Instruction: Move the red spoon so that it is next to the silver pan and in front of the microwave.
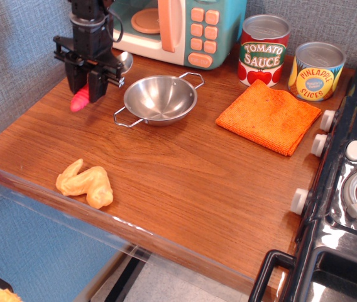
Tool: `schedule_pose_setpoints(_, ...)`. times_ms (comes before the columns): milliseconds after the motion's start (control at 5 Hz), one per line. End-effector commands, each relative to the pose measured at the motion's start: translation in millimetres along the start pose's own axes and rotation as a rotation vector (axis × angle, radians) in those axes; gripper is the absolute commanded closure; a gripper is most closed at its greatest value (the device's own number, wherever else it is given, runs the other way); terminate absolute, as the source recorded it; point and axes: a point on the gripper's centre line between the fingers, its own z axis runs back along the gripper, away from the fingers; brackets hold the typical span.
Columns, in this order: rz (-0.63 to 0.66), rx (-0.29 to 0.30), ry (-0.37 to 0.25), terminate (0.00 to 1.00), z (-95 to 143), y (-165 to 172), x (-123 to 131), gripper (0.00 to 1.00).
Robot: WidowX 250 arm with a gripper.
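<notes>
Wood counter, far-left corner: spoon carried to drop spot, not released yet.
My gripper (88,83) is clamped on the red spoon (80,100), handle end pointing down near the wood, bowl end up by the microwave (172,28). It hangs just left of the silver pan (159,99), in front of the microwave. Left, I'd judge: lower, let go, back off.

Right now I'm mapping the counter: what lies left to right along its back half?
Black gripper holding red-handled metal spoon → round shiny steel pan → orange folded cloth → yellow pineapple slices can.
</notes>
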Motion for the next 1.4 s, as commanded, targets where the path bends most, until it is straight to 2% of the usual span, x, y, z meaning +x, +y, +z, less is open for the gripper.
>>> schedule_pose_setpoints(0, 0.052, 0.011, -0.023, 0.0, 14.8, 21.8, -5.1, 0.0)
schedule_pose_setpoints(200, 0.071, 0.004, -0.007, 0.0, 16.3, 25.2, -7.4, 0.0)
schedule_pose_setpoints(600, 0.057, -0.015, -0.105, 0.0, 48.1, 7.4, -15.3, 0.0)
schedule_pose_setpoints(1000, 0.054, -0.02, -0.081, 0.0, 41.5, 4.1, -15.1, 0.0)
schedule_pose_setpoints(1200, 0.054, -0.02, -0.081, 1.0, 41.5, 4.1, -15.1, 0.0)
